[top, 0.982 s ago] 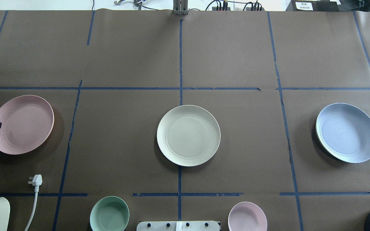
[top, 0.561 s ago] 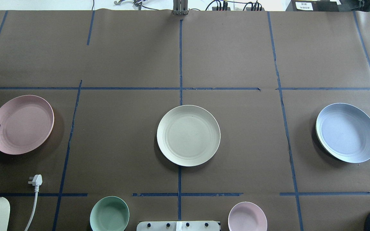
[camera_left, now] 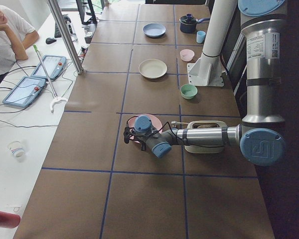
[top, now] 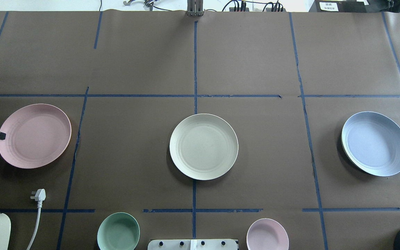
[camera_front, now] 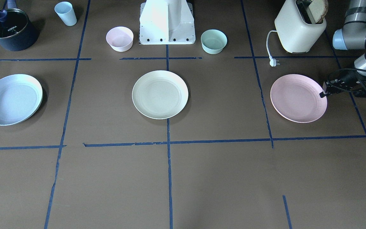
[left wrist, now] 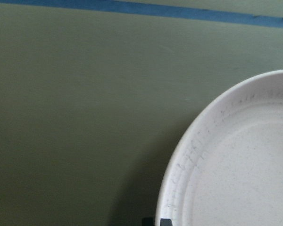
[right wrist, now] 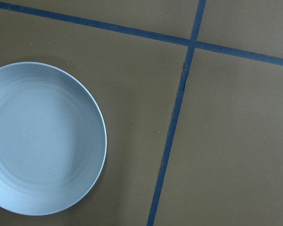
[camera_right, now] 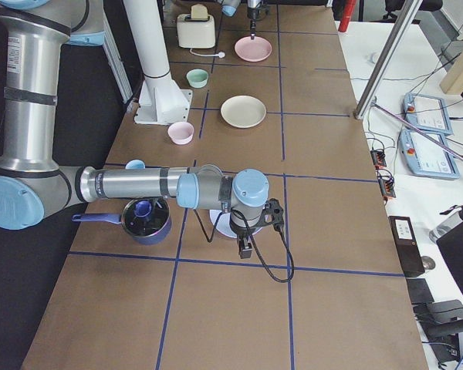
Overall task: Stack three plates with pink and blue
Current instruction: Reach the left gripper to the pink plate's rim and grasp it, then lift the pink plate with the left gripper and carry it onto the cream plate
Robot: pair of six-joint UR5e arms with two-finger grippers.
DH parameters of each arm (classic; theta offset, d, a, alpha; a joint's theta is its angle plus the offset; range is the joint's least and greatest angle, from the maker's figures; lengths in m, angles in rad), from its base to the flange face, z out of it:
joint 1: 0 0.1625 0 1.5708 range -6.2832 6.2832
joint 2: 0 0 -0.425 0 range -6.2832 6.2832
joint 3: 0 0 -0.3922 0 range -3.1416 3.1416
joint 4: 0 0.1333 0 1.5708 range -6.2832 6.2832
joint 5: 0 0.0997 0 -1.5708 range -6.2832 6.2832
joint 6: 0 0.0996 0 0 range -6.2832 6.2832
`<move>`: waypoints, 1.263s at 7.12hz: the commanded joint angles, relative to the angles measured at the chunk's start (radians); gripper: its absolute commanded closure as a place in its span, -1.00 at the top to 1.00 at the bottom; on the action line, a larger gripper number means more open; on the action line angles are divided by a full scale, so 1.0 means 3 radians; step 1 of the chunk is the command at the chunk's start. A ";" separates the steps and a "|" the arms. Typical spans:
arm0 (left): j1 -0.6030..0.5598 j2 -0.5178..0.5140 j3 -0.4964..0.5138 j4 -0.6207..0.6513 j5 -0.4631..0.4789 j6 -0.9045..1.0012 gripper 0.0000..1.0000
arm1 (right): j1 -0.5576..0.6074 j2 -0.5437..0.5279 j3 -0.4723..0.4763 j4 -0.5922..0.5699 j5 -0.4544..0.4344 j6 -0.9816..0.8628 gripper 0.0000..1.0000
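Pink, cream and blue, three plates sit in one row across the brown worktop point(top: 255, 52). The pink plate point(top: 34, 136) is on the robot's left, the cream plate point(top: 203, 146) in the middle and the blue plate point(top: 375, 143) on the right, all well apart. The overhead view catches only the tip of the left end effector point(top: 1, 135). The front-facing view adds its wrist and cables, plus a toaster point(camera_front: 299, 30), a dark pot point(camera_front: 10, 33) and a pale blue cup point(camera_front: 65, 13) that the overhead view crops or misses. Two small bowls flank the robot's base: one pink bowl point(camera_front: 119, 38) and one mint bowl point(camera_front: 213, 41). The left end effector is closed narrow on the pink plate's outer rim, and the plate reaches from it toward the middle. The right end effector point(camera_right: 245, 248) appears only in the exterior right view, above the blue plate. Whether it is wide or narrow cannot be told.
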 commanded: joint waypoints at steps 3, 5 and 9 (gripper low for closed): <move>0.0356 -0.0809 -0.0427 0.0049 -0.0101 -0.1387 -1.00 | 0.0000 -0.0005 0.0001 -0.0001 0.0005 0.0000 1.00; 0.0851 -0.1117 -0.0575 0.0277 0.0295 -0.1553 -1.00 | 0.0000 -0.0005 0.0001 -0.0001 0.0010 0.0005 1.00; 0.1855 -0.1997 -0.0535 0.1180 0.1295 -0.1512 -1.00 | -0.0010 0.0000 -0.0025 -0.0006 0.0010 0.0005 1.00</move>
